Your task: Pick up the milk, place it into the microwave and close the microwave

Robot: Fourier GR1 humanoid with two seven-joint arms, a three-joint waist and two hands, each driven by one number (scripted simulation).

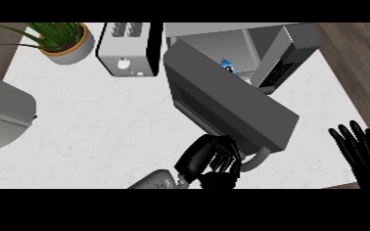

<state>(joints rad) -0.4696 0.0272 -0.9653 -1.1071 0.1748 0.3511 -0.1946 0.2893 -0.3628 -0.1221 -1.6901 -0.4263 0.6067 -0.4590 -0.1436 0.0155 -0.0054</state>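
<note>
At the near edge of the tabletop (101, 127), about the middle, the left hand (204, 158) is leaning against the free end of the microwave's door (224, 103). Its fingers are lying loosely bent on the door's outer face, just beside the curved grey handle (257, 160), and are clasping nothing. By the near right corner the right hand (352, 144) is resting with its fingers straight and pointing up, well apart from the door and holding nothing.

The door is standing half open, slanting from the left hand toward the far middle of the tabletop, where it is hinging on the microwave (292, 49). White marbled top is lying bare to the door's left and along the right edge, so both sides are offering open room.

The milk (227, 64) is sitting inside the microwave. Only a small blue and white bit of it is peeking over the door's upper edge; the rest is hiding behind the door.

At the left edge a rounded grey vessel (13, 112) is jutting in, cut off by the view. Along the far edge a white toaster (124, 49) is standing just left of the microwave, nearly touching it, and a potted plant (63, 41) is sitting at the far left corner. Beyond the far right corner, brown wooden floor (348, 36) is showing.
</note>
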